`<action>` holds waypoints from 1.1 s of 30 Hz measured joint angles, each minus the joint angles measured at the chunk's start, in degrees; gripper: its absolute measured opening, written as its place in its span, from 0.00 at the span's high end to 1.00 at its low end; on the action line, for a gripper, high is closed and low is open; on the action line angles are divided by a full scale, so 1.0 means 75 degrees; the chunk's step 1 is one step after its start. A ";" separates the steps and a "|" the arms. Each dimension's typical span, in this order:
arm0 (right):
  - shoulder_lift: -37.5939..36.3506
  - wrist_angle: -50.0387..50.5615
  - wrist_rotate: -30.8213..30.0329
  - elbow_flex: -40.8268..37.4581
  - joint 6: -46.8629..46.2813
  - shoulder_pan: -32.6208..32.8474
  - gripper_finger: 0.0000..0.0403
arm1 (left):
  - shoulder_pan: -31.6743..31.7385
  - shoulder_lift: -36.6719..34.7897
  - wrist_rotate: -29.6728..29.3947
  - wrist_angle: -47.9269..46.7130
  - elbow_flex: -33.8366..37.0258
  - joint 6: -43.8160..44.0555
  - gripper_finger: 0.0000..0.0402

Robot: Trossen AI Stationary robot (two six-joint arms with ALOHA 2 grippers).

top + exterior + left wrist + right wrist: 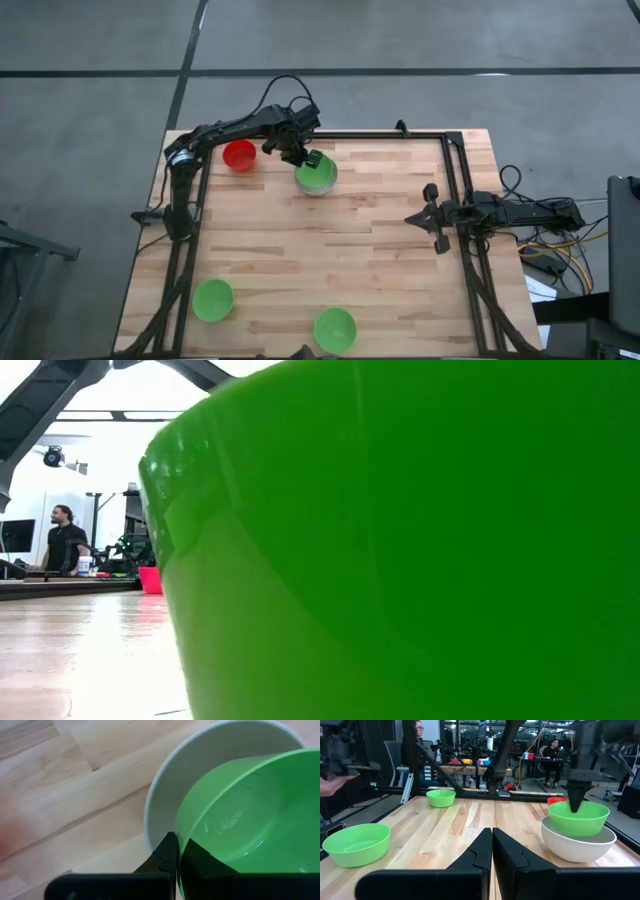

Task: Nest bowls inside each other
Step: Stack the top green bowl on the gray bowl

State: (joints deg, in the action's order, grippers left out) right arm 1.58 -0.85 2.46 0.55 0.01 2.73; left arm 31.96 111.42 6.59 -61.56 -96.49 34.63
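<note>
A green bowl [578,818] sits with its lower part inside the white bowl [577,842] at the table's far middle. My left gripper [300,155] stands above it, shut on its rim. The red bowl [239,155] rests on its base just left of them. Two more green bowls [213,300] [335,328] stand on their bases near the front edge. The second of these fills the low view [400,560]. My right gripper [492,837] waits shut at the table's right side, level and touching nothing. My left gripper pinches the green bowl's rim [186,827] on the side toward the red bowl. One finger [167,852] is outside the wall and one [205,862] is inside. The fingers come from above, pointing steeply down. The bowl stays upright, its bottom hidden below the white bowl's rim [555,827].
A black metal frame [455,180] runs along the table's far, left and right sides. The middle of the wooden top [330,250] is bare boards. In the room beyond the far edge there are desks, chairs and people [552,750].
</note>
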 joint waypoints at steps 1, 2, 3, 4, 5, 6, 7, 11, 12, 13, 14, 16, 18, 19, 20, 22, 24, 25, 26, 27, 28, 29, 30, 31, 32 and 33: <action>0.0000 -0.0001 0.0001 0.0001 0.0002 0.0001 0.98 | 0.0015 0.0024 0.0001 0.0001 0.0000 -0.0005 0.99; 0.0000 0.0002 0.0002 0.0000 0.0000 0.0001 0.98 | 0.0021 0.0044 0.0003 0.0005 0.0000 -0.0006 0.99; 0.0000 -0.0001 0.0001 -0.0002 0.0001 0.0001 0.98 | 0.0029 0.0057 0.0006 0.0010 0.0000 -0.0008 0.99; 0.0000 -0.0001 0.0000 -0.0002 0.0000 0.0002 0.98 | 0.0029 0.0071 0.0006 0.0015 0.0000 -0.0008 0.99; 0.0000 0.0000 0.0000 -0.0002 0.0001 0.0001 0.98 | 0.0029 0.0088 0.0006 0.0015 0.0000 -0.0008 0.99; 0.0000 0.0002 -0.0001 0.0000 0.0000 -0.0001 0.98 | 0.0029 0.0121 0.0006 0.0020 0.0000 -0.0025 0.99; 0.0000 0.0002 -0.0001 -0.0002 0.0000 0.0002 0.98 | 0.0029 0.0150 0.0008 0.0023 0.0000 -0.0041 0.99; 0.0000 0.0002 -0.0001 -0.0001 0.0000 0.0002 0.98 | 0.0029 0.0267 0.0231 0.0039 0.0000 -0.0101 0.99; 0.0000 0.0001 0.0001 0.0001 0.0000 0.0000 0.98 | 0.0029 0.0300 0.0280 0.0043 0.0000 -0.0129 0.99; 0.0000 0.0001 -0.0001 -0.0002 0.0000 0.0002 0.98 | 0.0029 0.0337 0.0339 0.0046 0.0000 -0.0155 0.99; 0.0000 0.0002 -0.0001 0.0000 0.0002 0.0002 0.98 | 0.0029 0.0375 0.0393 0.0063 0.0003 -0.0163 0.99; 0.0000 0.0000 -0.0001 -0.0002 0.0000 0.0000 0.98 | 0.0029 0.0422 0.0475 0.0104 0.0003 -0.0188 0.99; 0.0000 0.0001 -0.0001 -0.0002 0.0000 0.0000 0.98 | 0.0029 0.0460 0.0573 0.0142 0.0004 -0.0217 0.99; 0.0000 0.0002 0.0002 -0.0002 0.0000 0.0002 0.98 | 0.0029 0.0486 0.0621 0.0154 0.0003 -0.0221 0.99; 0.0000 0.0002 0.0000 0.0001 0.0000 0.0000 0.98 | 0.0029 0.0522 0.0659 0.0154 0.0005 -0.0224 0.99; 0.0000 0.0001 0.0001 0.0000 0.0000 0.0002 0.98 | 0.0029 0.0583 0.0746 0.0201 0.0013 -0.0271 0.98; 0.0000 0.0002 -0.0001 -0.0002 0.0000 0.0000 0.98 | 0.0029 0.0594 0.0818 0.0223 0.0017 -0.0302 0.97; 0.0000 0.0002 0.0000 -0.0002 0.0000 -0.0001 0.98 | 0.0029 0.0594 0.0831 0.0239 0.0017 -0.0323 0.96; 0.0000 0.0002 0.0000 0.0000 0.0000 0.0002 0.98 | 0.0029 0.0594 0.0833 0.0259 0.0017 -0.0328 0.95; 0.0000 0.0002 -0.0001 -0.0002 0.0003 -0.0001 0.98 | 0.0029 0.0594 0.0828 0.0260 0.0017 -0.0328 0.93; 0.0000 0.0002 -0.0001 0.0001 0.0001 -0.0001 0.98 | 0.0029 0.0594 0.0817 0.0254 0.0020 -0.0328 0.92; 0.0000 0.0002 0.0002 -0.0002 0.0000 0.0002 0.98 | 0.0029 0.0594 0.0801 0.0245 0.0023 -0.0328 0.91; 0.0000 0.0000 0.0000 -0.0001 0.0003 0.0001 0.98 | 0.0030 0.0594 0.0789 0.0245 0.0023 -0.0328 0.90; 0.0000 0.0000 0.0001 -0.0002 0.0000 0.0001 0.98 | 0.0032 0.0594 0.0787 0.0246 0.0023 -0.0329 0.89; 0.0000 0.0002 0.0001 -0.0001 0.0000 0.0002 0.98 | 0.0032 0.0594 0.0774 0.0245 0.0023 -0.0328 0.88; 0.0000 0.0002 0.0001 -0.0001 0.0001 -0.0001 0.98 | 0.0032 0.0594 0.0756 0.0245 0.0023 -0.0328 0.87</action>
State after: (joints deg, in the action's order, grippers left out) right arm 1.58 -0.84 2.47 0.55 0.02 2.72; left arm 32.21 115.87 12.26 -59.72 -96.31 32.16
